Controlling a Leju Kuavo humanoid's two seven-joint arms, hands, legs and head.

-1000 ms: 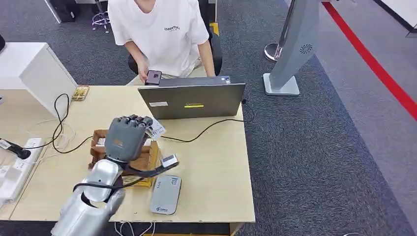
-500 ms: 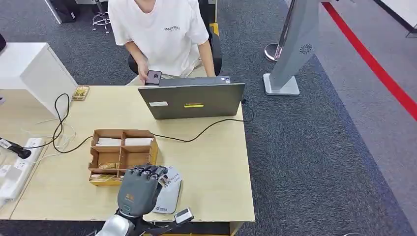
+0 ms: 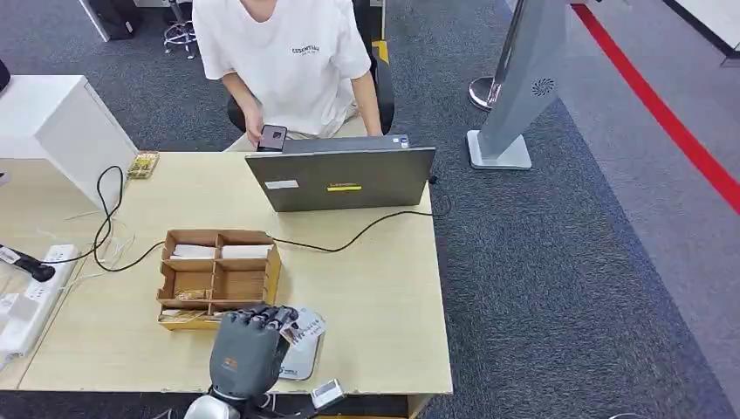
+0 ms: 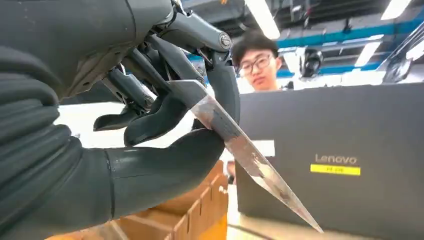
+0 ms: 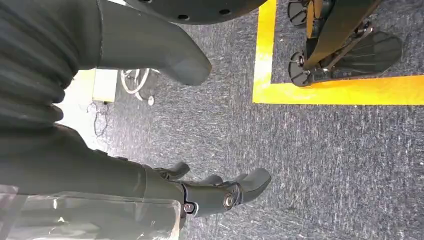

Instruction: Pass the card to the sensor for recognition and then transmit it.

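Left hand (image 3: 247,349) pinches the card (image 3: 303,329), holding it at the near edge of the worktop (image 3: 384,305), right over the grey sensor pad (image 3: 301,358) lying flat there. Card looks to be at the reading step; handing it on is not done. Right of it, far side, a person (image 3: 284,61) sits behind the laptop (image 3: 342,177). Right hand (image 5: 220,192) hangs by the floor, fingers loosely apart, holding nothing.

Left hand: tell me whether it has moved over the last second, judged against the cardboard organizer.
Yes. The left hand, holding the card, has pulled back from above the cardboard organizer to the desk's near edge, over the grey sensor.
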